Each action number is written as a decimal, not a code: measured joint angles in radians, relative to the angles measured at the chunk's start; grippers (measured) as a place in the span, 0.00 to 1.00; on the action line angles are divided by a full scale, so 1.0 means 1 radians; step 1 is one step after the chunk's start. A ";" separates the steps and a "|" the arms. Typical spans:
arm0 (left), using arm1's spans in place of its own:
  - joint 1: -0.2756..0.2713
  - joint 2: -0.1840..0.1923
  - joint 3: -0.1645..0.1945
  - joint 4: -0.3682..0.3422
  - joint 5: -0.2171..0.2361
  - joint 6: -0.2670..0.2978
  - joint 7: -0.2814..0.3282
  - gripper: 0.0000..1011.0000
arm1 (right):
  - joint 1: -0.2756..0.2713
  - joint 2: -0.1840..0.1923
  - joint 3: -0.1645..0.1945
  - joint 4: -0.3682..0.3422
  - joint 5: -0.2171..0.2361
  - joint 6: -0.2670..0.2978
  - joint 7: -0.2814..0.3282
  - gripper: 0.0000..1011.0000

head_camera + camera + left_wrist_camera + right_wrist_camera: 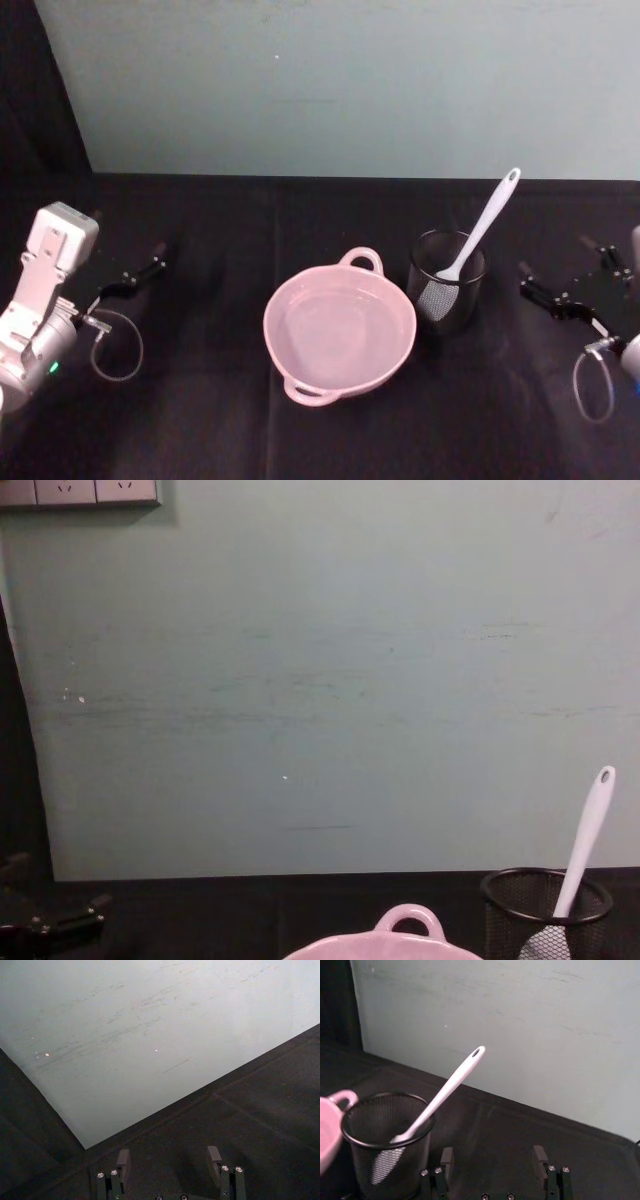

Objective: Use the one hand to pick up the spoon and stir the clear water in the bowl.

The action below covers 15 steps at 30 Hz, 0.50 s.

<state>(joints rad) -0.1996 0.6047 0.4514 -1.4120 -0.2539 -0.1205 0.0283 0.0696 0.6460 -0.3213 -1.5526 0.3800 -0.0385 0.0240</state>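
The white spoon (487, 222) stands blade-down in a black wire-mesh cup (446, 285), its handle leaning up and to the right. Just left of the cup is the pale pink bowl (385, 300), holding clear water. My right gripper (562, 272) hovers open over the table, to the right of the cup and apart from it. In the right wrist view the spoon (445, 1092), the cup (387, 1155) and the bowl's edge (327, 1125) lie to the left of the open right gripper (493, 1157). My left gripper (137, 272) hovers open at the far left.
A black cloth (200, 420) covers the table, and a pale green wall (330, 80) stands right behind it. The chest view has the spoon (585, 845), the cup (545, 910), the bowl's rim (385, 945) and the left gripper (60, 920) low down.
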 joint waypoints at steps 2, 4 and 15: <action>0.000 0.000 0.000 0.000 0.000 0.000 0.000 0.99 | -0.012 0.001 0.018 -0.012 0.036 0.007 0.022 0.99; 0.000 0.000 0.000 0.000 0.000 0.000 0.000 0.99 | -0.027 0.000 0.046 -0.028 0.096 0.023 0.061 0.99; 0.000 0.000 0.000 0.000 0.000 0.000 0.000 0.99 | -0.006 -0.076 0.148 -0.032 0.405 0.185 0.243 0.99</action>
<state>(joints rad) -0.1995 0.6047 0.4514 -1.4120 -0.2539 -0.1205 0.0283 0.0633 0.5697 -0.1733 -1.5849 0.7855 0.1460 0.2667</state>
